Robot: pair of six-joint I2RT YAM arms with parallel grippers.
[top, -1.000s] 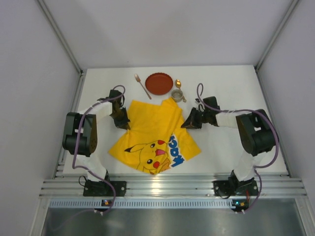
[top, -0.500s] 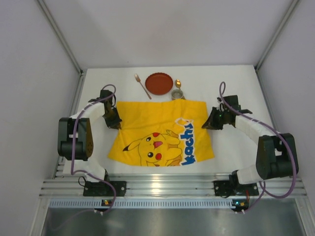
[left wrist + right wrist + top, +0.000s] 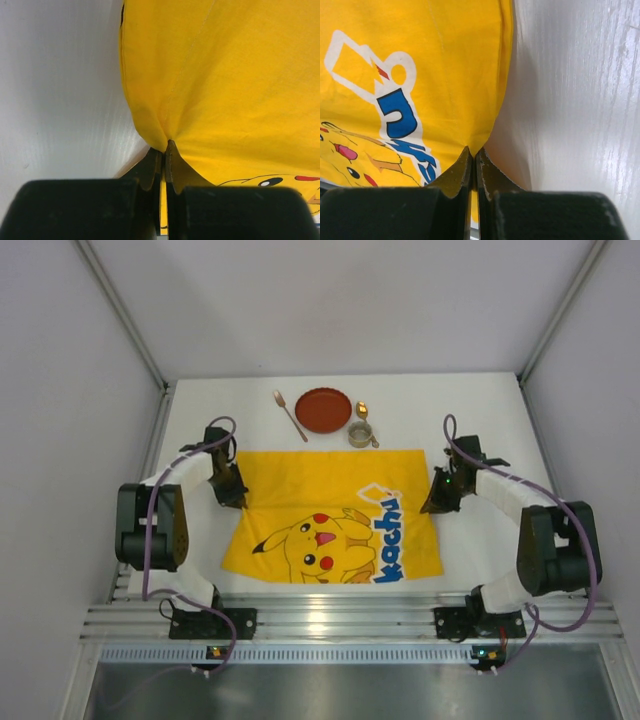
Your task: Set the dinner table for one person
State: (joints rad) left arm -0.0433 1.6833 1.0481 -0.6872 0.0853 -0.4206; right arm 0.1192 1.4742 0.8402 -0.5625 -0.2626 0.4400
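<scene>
A yellow cartoon-printed cloth mat (image 3: 335, 515) lies spread out across the white dinner table (image 3: 470, 410). My left gripper (image 3: 238, 498) is shut on the mat's left edge (image 3: 165, 141), which bunches up into the closed jaws. On the other side my right gripper (image 3: 432, 502) is shut on the mat's right edge (image 3: 474, 149). Behind the mat stand a red plate (image 3: 323, 409), a small cup (image 3: 359, 433), a fork (image 3: 291, 415) left of the plate and a spoon (image 3: 365, 420) by the cup.
White walls enclose the table on three sides. A ribbed aluminium rail (image 3: 350, 620) runs along the near edge, where both arm bases are bolted. Bare tabletop shows in the left wrist view (image 3: 60, 100) and in the right wrist view (image 3: 580, 100).
Both grippers have moved apart and slightly toward the near edge, pulling the mat from a crumpled diamond into a flat rectangle. Neither grip has changed.
</scene>
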